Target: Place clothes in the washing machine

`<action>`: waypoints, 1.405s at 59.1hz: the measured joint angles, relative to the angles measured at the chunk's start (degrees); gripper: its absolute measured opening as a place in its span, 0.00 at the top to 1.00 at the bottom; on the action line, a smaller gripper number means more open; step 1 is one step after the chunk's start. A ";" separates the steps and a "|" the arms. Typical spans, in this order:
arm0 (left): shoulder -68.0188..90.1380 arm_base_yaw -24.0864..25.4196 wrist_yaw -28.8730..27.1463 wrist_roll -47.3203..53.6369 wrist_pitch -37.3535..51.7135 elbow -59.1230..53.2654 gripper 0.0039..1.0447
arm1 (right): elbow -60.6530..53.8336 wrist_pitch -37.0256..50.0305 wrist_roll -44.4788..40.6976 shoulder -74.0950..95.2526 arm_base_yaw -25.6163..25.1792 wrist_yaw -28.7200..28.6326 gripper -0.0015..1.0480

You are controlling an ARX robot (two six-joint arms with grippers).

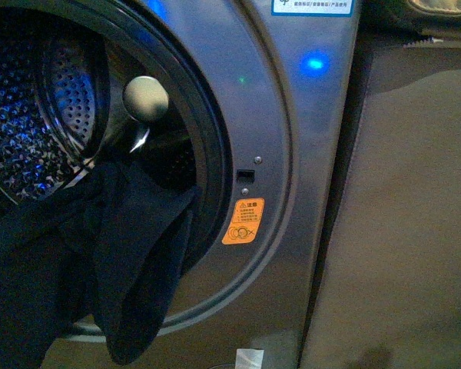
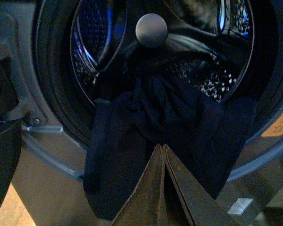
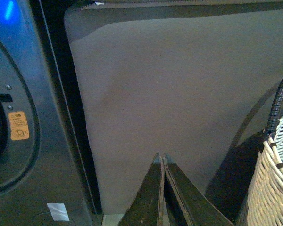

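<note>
While the washing machine (image 1: 292, 154) stands with its round mouth uncovered, the clothes (image 1: 100, 261) are seen draped over the lower rim of that mouth, part of the dark navy fabric lying inside the perforated drum (image 1: 31, 115) and part hanging down the grey front in limp folds. In the left wrist view the left claw (image 2: 163, 149) is shown with its fingers brought together to a point, the tips resting against a bunched knot of the clothes (image 2: 165, 117) just below the mouth; whether fabric is pinched between them cannot be told. A round pale knob (image 1: 146, 98) is seen above the fabric, inside the mouth. To the right of the mouth an orange warning sticker (image 1: 243, 221) is fixed on the front panel, and a blue light (image 1: 315, 62) glows higher up. A plain beige cabinet (image 1: 399, 231) is set just right of the machine. In the right wrist view the right claw (image 3: 162, 157) is shown closed on nothing, pointed at the cabinet front, with a white wicker basket (image 3: 271, 188) beside it.
</note>
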 joint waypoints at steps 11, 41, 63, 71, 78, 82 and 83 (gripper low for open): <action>-6.84 0.00 -0.02 0.02 -6.01 -0.02 0.97 | 0.00 0.00 0.00 0.00 0.00 0.00 0.98; -19.89 0.00 -0.02 0.02 -18.67 -0.04 0.97 | 0.00 0.00 -0.09 0.00 0.00 0.02 0.21; -26.08 0.00 -0.04 0.02 -24.87 -0.04 0.97 | 0.00 0.00 -0.07 0.00 0.00 0.02 0.07; -34.84 0.00 -0.07 0.04 -34.62 -0.02 0.97 | 0.00 0.00 -0.07 0.00 0.00 0.04 0.07; -35.85 0.00 -0.04 0.04 -35.15 -0.02 0.97 | 0.00 0.00 -0.07 0.00 0.00 0.00 0.07; -35.89 0.00 -0.04 0.04 -35.12 -0.02 0.97 | 0.00 0.00 -0.07 0.00 0.00 0.00 0.07; -35.91 0.00 -0.04 0.04 -35.12 -0.02 0.97 | 0.00 0.00 -0.07 0.00 0.00 0.00 0.07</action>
